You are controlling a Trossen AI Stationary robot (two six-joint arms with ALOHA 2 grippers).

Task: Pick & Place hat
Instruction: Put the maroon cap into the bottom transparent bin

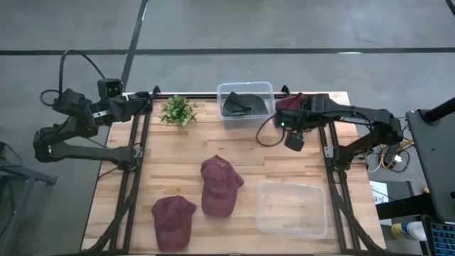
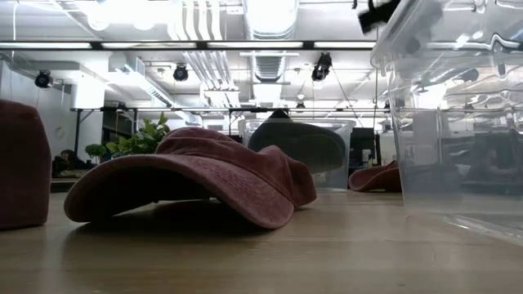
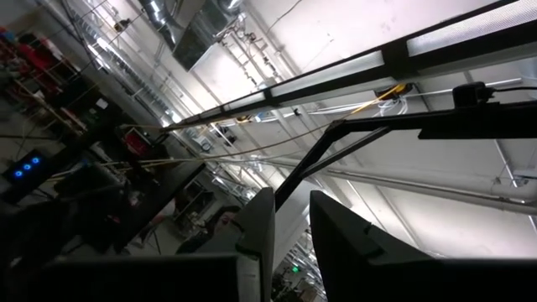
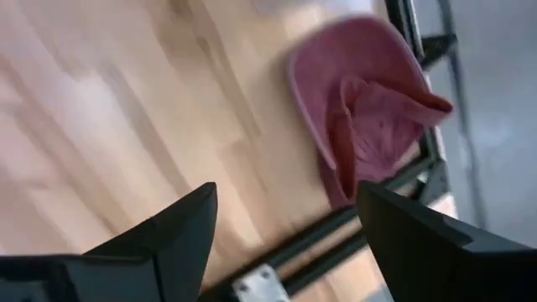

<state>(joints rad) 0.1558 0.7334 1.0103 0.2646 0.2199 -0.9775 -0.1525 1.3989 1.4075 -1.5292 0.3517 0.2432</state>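
Gaping wide, the right claw (image 4: 285,231) hovers over a crumpled, soft maroon hat (image 4: 369,117) on planks.

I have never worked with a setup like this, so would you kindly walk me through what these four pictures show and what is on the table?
This is a robot with two dark arms at a wooden table. The overhead picture shows everything: the left gripper waits off the table's back left corner, and the right gripper hangs over the back right.

The low picture is taken at table height. The other two come from cameras on each wrist; the dark shapes at their bottom edge are that arm's own fingers. The left one looks up at the ceiling.

On the table lie two maroon caps, a small plant, an empty clear bin and a back bin holding a dark cap. A third maroon cap lies at the back right edge, below the right gripper, whose fingers are open and empty.
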